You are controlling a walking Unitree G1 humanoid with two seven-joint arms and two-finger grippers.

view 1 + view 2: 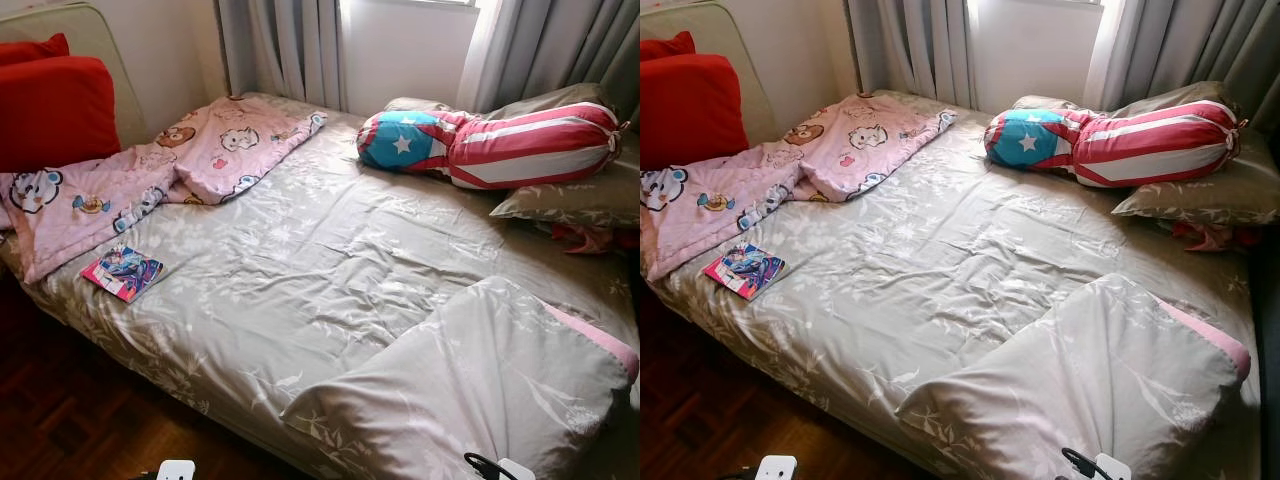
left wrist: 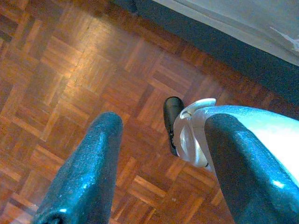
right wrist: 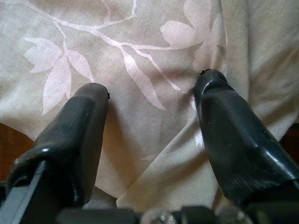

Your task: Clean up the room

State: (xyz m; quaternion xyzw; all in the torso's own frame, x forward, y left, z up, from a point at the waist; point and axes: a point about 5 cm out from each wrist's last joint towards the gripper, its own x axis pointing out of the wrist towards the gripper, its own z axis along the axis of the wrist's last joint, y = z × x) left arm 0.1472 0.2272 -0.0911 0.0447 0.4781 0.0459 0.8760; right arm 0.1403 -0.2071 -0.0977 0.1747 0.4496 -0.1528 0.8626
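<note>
A bed (image 1: 300, 270) with a grey leaf-print sheet stands before me. On it lie a pink cartoon blanket (image 1: 150, 170) at the far left, a colourful book (image 1: 122, 272) near the left edge, a red, white and blue bolster (image 1: 490, 145) at the back right, and a grey folded quilt (image 1: 480, 390) at the near right corner. My right gripper (image 3: 152, 93) is open, just above the quilt's leaf-print cloth (image 3: 140, 56). My left gripper (image 2: 161, 135) hangs open over the parquet floor (image 2: 70, 70).
Red cushions (image 1: 50, 105) lean at the bed's head on the left. Grey pillows (image 1: 580, 195) lie at the right, with red cloth (image 1: 585, 238) under them. Grey curtains (image 1: 290, 45) hang behind. Dark parquet floor (image 1: 70, 420) runs along the near side.
</note>
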